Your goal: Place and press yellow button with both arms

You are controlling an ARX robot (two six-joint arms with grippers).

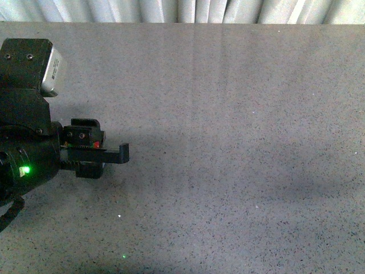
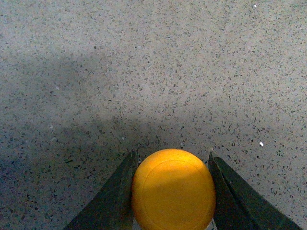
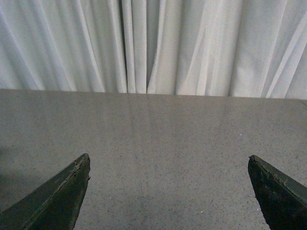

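Left gripper (image 2: 171, 158) grips the yellow button (image 2: 172, 189) over the tabletop (image 2: 144, 72); right gripper (image 3: 168, 158) hangs wide open
The left gripper's two dark fingers are closed against either side of the button, leaving the round orange-yellow cap uncovered and facing the wrist camera, a hold that suits setting it down upright; whether its base already touches the speckled tabletop cannot be told. The right gripper holds nothing, jaws spread far apart above the tabletop and pointing at the white curtain (image 3: 192, 43), probably free so it can press the cap once the button is placed
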